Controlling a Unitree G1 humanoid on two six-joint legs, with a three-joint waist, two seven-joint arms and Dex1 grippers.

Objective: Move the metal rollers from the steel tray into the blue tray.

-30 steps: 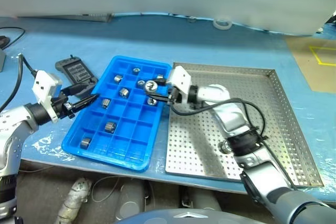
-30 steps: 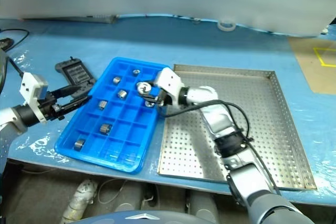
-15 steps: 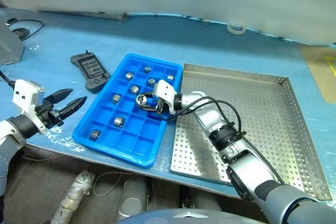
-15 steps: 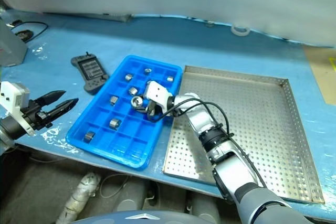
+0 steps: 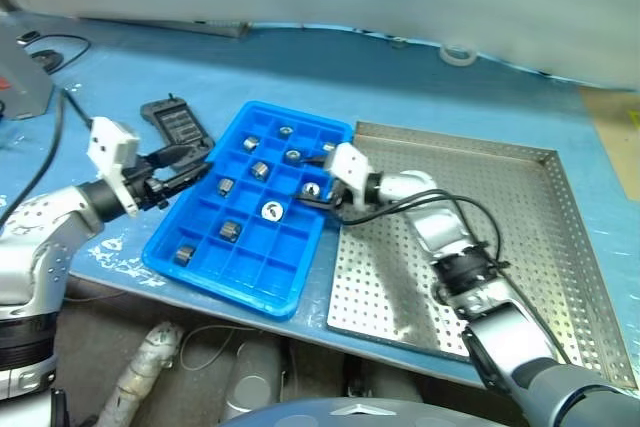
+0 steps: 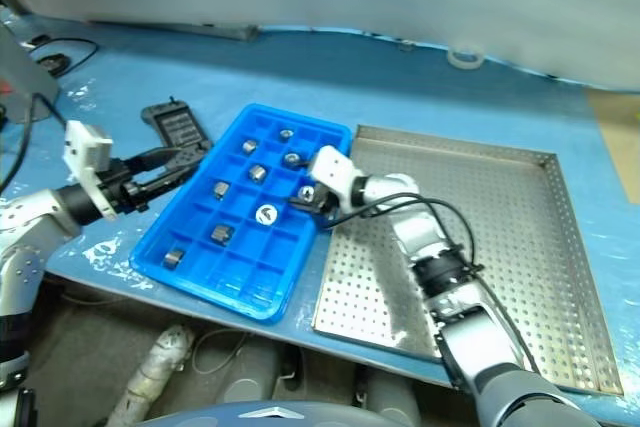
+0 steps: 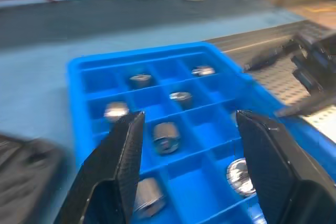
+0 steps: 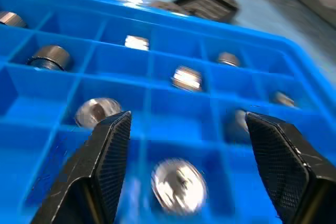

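No writing legible — metal rollers [image 5: 271, 210] sit in blue tray [image 5: 195, 267].

Bright blue compartmented plastic tray [image 6: 196, 259] holding small silvery metal rollers [image 6: 266, 214]; right black two-fingered gripper [image 6: 309, 195] open above tray's steel-tray-side edge.

Left hand [image 5: 190, 169] open; right hand [image 5: 318, 190] open.
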